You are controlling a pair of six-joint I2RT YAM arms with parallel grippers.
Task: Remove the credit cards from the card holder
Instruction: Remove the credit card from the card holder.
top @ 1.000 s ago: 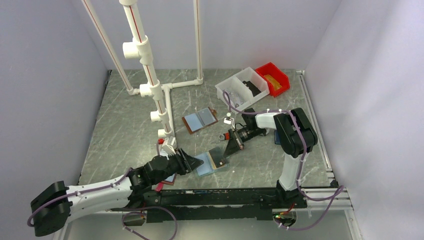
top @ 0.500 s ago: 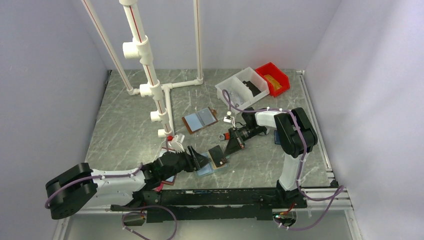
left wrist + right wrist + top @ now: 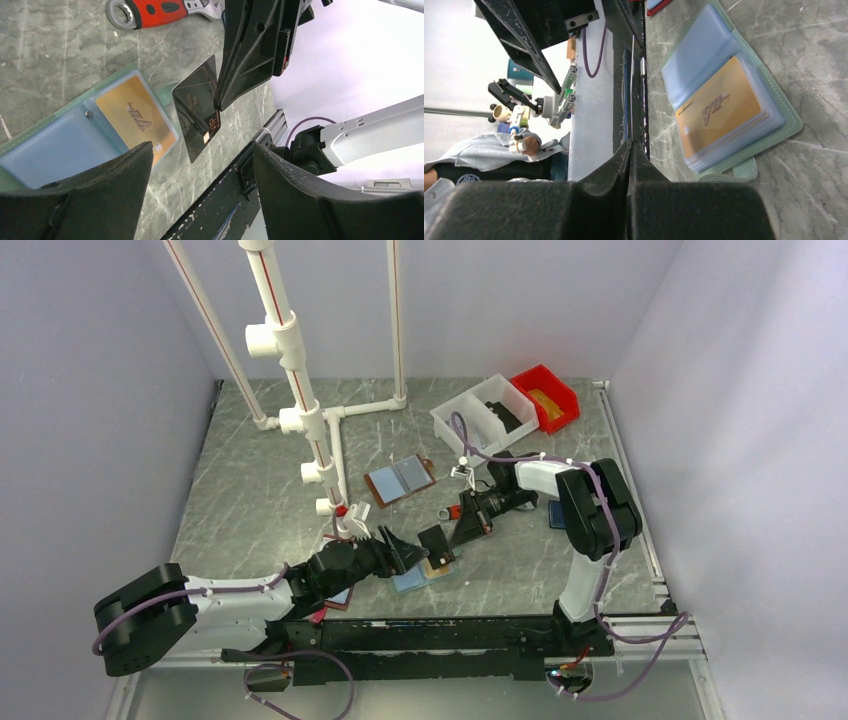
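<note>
Grey marbled table, pale walls on three sides, white pipe frame standing at the back left.

Over to the left arm: lies long and low from the near-left corner, elbow close to the surface, wrist aimed right. Left gripper spread wide, one finger on either side of the dark brown card, touching neither face.

Now the right arm: rises from its base at the near right, folds over at the top, forearm running back leftward and dipping toward the middle of the table. Right gripper pressed together, pinching that dark brown card by one edge, holding it up tilted and clear of the pockets. Can't tell whether its lower corner touches the table.

Just beside it, the card holder, lying open and flat, mint-green edge showing, right in front of the left gripper. Tan card marked VIP tucked in the panel nearer the held card.

Red-handled wrench on the table just beyond. Brown-edged folder farther back, well apart.
</note>
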